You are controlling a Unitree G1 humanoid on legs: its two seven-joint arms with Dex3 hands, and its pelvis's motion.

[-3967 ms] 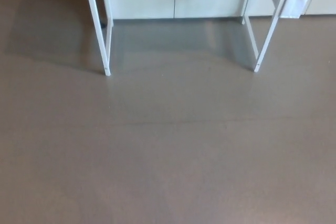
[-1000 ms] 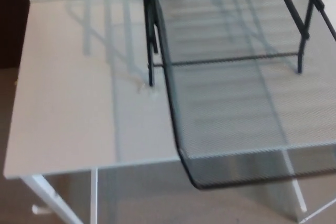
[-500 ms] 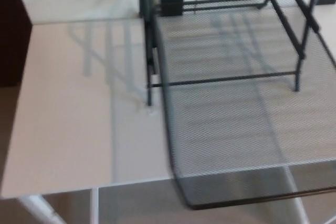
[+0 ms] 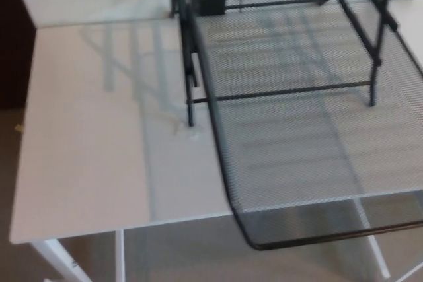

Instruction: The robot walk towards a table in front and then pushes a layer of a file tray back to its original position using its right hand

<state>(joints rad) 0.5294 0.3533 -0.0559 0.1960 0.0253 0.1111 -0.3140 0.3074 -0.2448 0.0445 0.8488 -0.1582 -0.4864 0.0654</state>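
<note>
Soft, even light fell on the table (image 4: 86, 163); the tray (image 4: 297, 137) (slightly blurred) cast faint striped shadows leftward, with no harsh glare.

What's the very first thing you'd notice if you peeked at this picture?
A big black wire-mesh tray layer fills the right side, pulled out so far that its front edge hangs past the near edge of the pale white table. Behind it stands the black metal tray frame. No robot hand shows.

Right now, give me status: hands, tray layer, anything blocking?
Neither hand in view. Mesh tray layer pulled out of its black frame, front edge overhanging the white table. Nothing visible in its path.
</note>
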